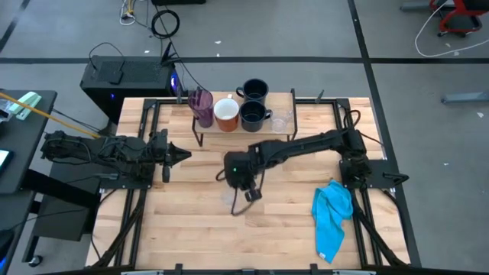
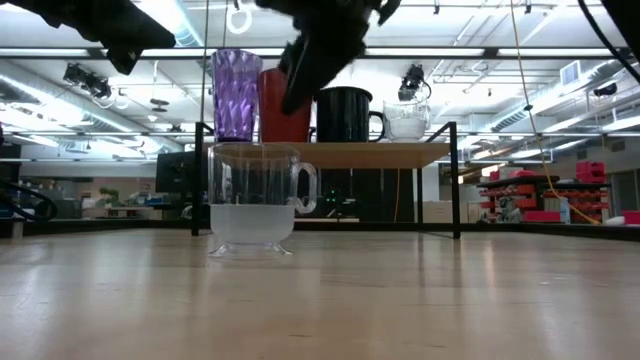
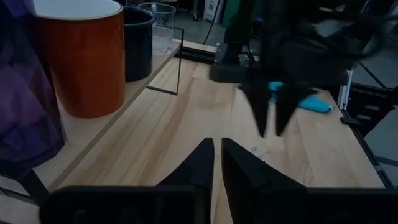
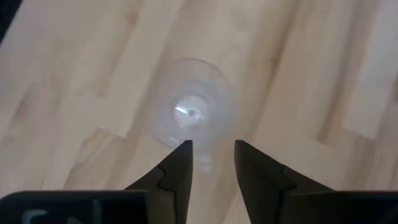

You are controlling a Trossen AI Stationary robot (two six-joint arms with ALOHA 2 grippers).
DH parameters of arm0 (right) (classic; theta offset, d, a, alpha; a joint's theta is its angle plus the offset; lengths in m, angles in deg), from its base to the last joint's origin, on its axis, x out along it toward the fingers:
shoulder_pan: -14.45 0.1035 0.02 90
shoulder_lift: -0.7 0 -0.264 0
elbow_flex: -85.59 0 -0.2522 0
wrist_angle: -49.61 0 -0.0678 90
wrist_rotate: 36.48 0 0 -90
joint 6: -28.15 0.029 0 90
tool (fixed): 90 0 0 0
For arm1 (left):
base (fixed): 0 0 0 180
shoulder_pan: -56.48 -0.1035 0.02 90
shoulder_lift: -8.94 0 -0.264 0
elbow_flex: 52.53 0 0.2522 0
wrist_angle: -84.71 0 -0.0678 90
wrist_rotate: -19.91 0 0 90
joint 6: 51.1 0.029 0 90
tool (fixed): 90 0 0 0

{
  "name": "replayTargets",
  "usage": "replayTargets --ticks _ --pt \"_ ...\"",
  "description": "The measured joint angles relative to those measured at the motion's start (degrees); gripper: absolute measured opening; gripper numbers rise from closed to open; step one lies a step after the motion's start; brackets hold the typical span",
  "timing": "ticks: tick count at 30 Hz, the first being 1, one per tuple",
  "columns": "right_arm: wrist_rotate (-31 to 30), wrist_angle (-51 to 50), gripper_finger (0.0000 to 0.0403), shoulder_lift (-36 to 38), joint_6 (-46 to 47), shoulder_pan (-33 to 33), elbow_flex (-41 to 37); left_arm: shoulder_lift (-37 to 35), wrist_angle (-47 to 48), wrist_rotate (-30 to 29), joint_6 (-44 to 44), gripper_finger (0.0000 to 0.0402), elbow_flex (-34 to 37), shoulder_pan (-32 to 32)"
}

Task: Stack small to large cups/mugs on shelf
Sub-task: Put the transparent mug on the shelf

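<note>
- The shelf stands along the far edge of the bench, near its middle.
- On it, in a row, stand the purple tumbler, the orange-brown mug with its white inside, and a black mug; a second black mug sits behind them at the far edge, and a small clear cup stands at the row's right end.
- The other clear cup stands upright on the bench, well in front of the shelf and around the bench's middle, with its handle turned toward the right in the low view.
- The right tool hangs directly above that cup, pointing down, its fingers parted a little and holding nothing; the cup's rim shows just beyond the fingertips.
- The left tool waits over the left half of the bench, level with the shelf's front, its fingers pressed almost together and empty.
- A blue cloth lies crumpled near the bench's right edge.
</note>
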Motion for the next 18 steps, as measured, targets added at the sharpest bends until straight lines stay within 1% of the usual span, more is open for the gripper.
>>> replayTargets --ticks 4,9,14,18 --pt "-0.91 2.10 0.0147 -0.20 -0.50 3.76 0.00 0.00 -0.05 0.00 0.00 0.0035 0.00 0.02" --pt "-5.29 4.03 0.0169 -0.92 -0.58 7.25 -0.07 0.00 -0.65 0.00 -0.09 0.0039 0.00 0.00" --pt "-7.56 6.21 0.0168 -2.23 0.71 8.19 -0.31 0.00 -0.97 0.00 -0.26 0.0039 0.00 0.02" --pt "-7.77 7.50 0.0163 -3.46 1.36 8.13 -0.48 0.00 -0.97 0.00 -0.32 0.0035 0.00 0.02"
